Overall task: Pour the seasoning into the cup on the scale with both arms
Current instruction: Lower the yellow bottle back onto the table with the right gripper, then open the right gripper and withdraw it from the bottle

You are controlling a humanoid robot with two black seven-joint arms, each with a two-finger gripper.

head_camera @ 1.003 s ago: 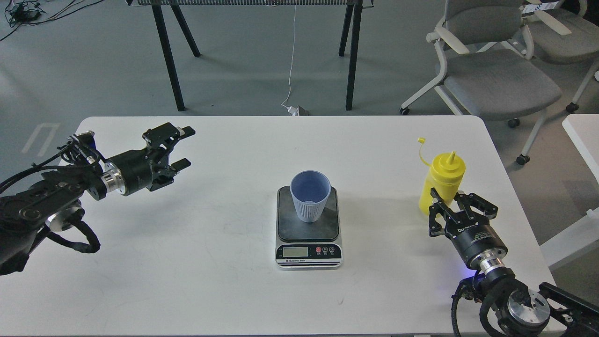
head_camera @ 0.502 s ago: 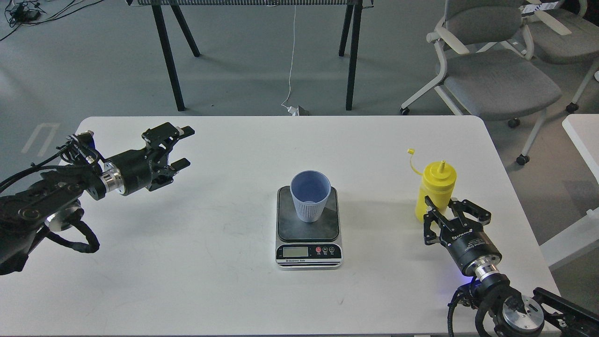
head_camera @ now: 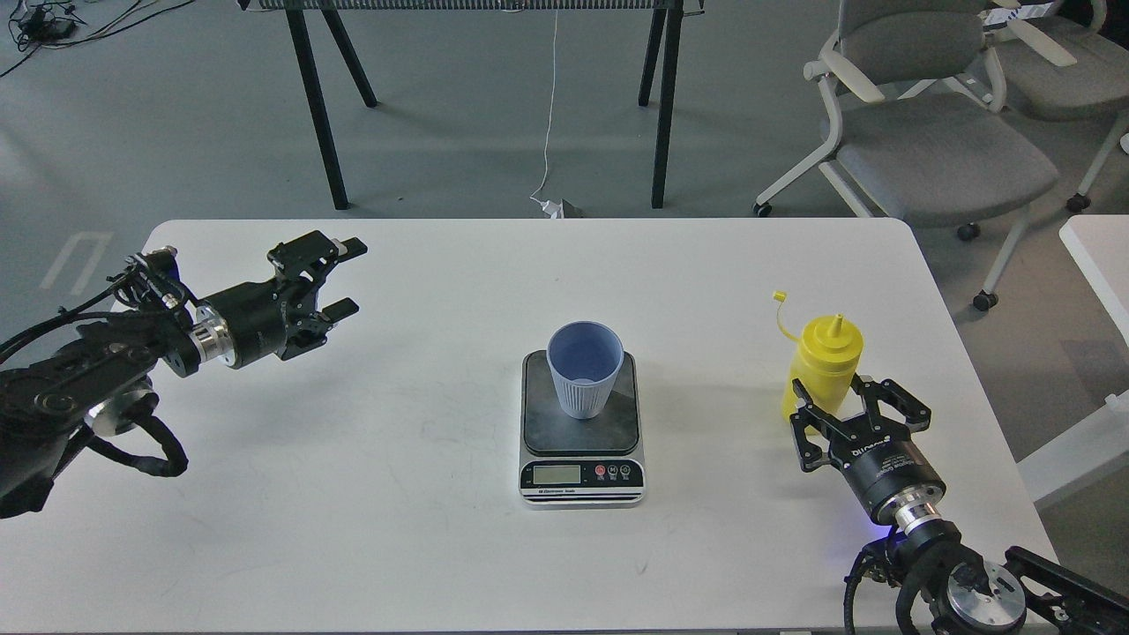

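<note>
The yellow seasoning bottle (head_camera: 825, 357) stands upright on the table at the right, its small tethered cap (head_camera: 778, 297) hanging off to its left. My right gripper (head_camera: 842, 397) is open, with its fingers on either side of the bottle's lower part. The light-blue cup (head_camera: 584, 369) stands upright on the dark platform of the scale (head_camera: 580, 476) at the table's middle. My left gripper (head_camera: 342, 276) is open and empty, hovering over the table's left side, far from the cup.
The white table (head_camera: 423, 494) ends close to the right of the right arm. Grey office chairs (head_camera: 935, 132) stand behind the table's right corner. Black table legs (head_camera: 313, 106) and a white cable (head_camera: 549, 115) are on the floor beyond.
My right gripper brought the bottle down and slightly left onto the table, then spread its fingers wide. The left arm, cup and scale have not moved.
</note>
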